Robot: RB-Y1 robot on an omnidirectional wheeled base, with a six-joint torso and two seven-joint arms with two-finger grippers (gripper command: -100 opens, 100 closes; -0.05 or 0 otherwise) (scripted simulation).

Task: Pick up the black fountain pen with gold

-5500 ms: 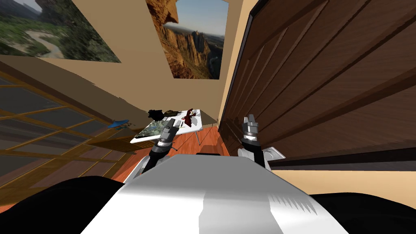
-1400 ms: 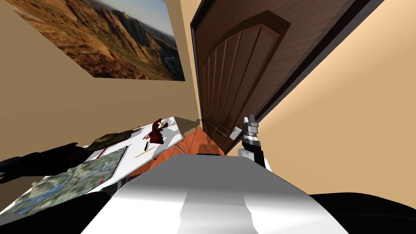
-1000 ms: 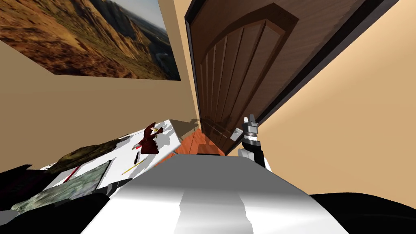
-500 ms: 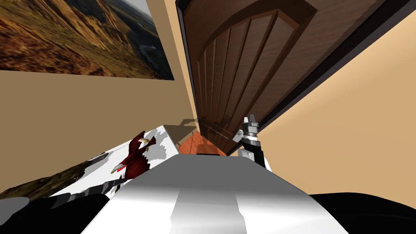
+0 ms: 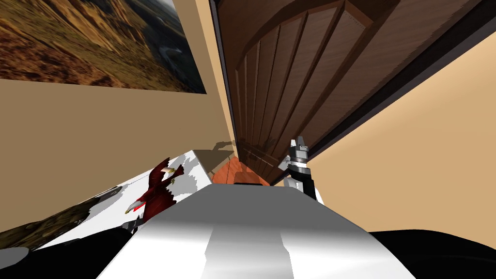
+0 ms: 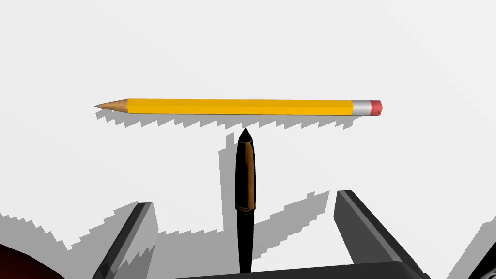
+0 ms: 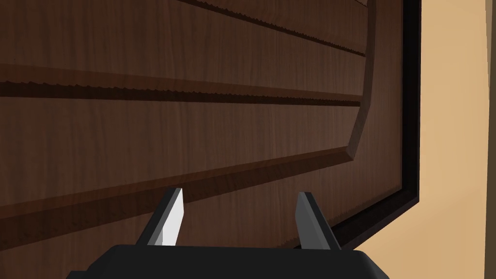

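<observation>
- Pencil [image 6: 237, 106], yellow, lies crosswise just beyond the tip of the pen [image 6: 245, 184].
- Left gripper [image 6: 243, 199] apart, straddling the pen.
- Right gripper [image 7: 240, 196] apart, facing brown door [image 7: 193, 121].

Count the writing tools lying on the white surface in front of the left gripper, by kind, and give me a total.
Pencils: 1, the yellow pencil with a red eraser end.
Pens: 1, the black pen with a gold section.
Total: 2.
</observation>
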